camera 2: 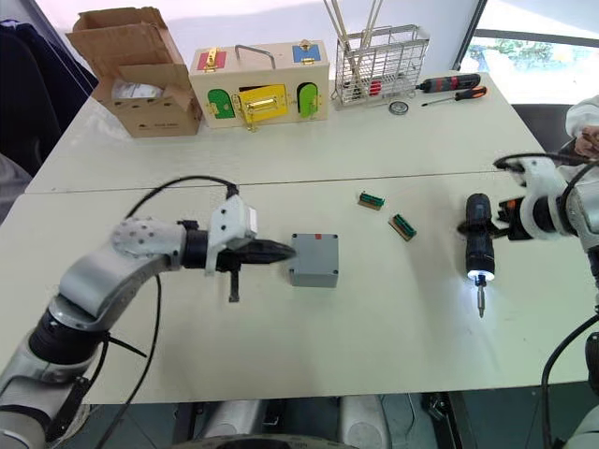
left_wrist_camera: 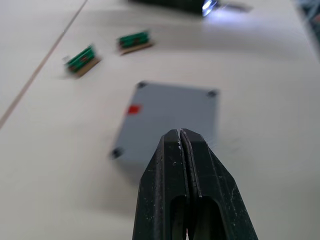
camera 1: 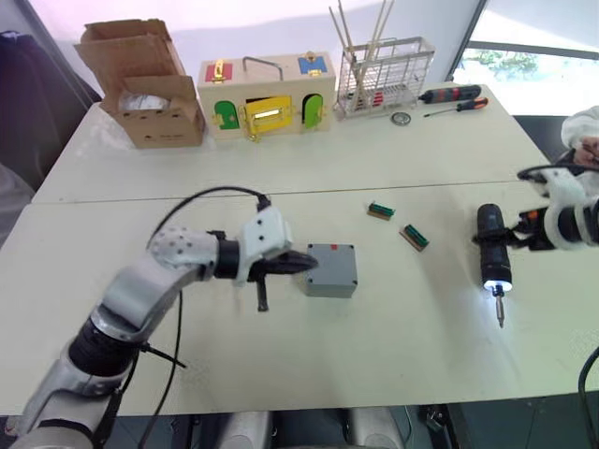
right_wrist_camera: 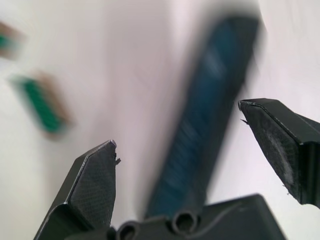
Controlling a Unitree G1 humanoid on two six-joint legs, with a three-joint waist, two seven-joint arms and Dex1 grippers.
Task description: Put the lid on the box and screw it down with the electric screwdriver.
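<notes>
Left gripper (left_wrist_camera: 181, 135) sits nearest, its two black fingers pressed together with nothing between them, tip held above the near edge of the box (camera 1: 329, 269) and clear of it. From the closed tip, the box top shows flat grey with dark corner screw holes and a small red mark on its far side. The lid (left_wrist_camera: 167, 120) appears already seated on it, judging by the flush top; the closed fingers look set to nudge or steady the box rather than grasp it. Right gripper (right_wrist_camera: 177, 145) has its fingers spread wide either side of the electric screwdriver (camera 1: 493, 249), not yet closed on it. The driver lies on the table (camera 1: 281, 168), well apart from the box, tip lit and bit pointing toward the robot. Likely step: grasping the driver. Two small green parts (camera 1: 381, 210) (camera 1: 414, 237) lie between box and driver.
</notes>
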